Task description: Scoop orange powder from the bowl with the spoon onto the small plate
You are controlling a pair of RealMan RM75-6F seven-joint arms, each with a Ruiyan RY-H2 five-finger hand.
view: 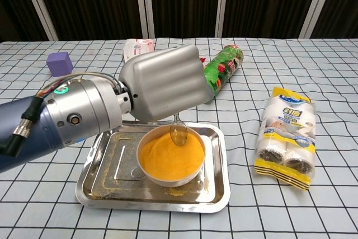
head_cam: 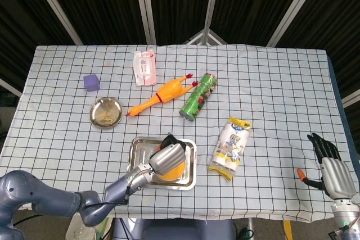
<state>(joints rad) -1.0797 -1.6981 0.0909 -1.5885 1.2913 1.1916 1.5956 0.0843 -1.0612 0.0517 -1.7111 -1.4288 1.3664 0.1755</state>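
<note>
We see our left hand [view: 165,82] gripping the spoon [view: 179,131] directly above the bowl [view: 170,156] of orange powder; the small plate [head_cam: 106,112] lies well apart. Our right hand [head_cam: 332,172] rests open.

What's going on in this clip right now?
The left robot hand holds a clear plastic spoon, its tip dipping into the orange powder in a white bowl on a steel tray. The spoon's bowl looks empty. The small round metal plate waits further left. The right robot hand rests at the table edge, holding nothing.
</note>
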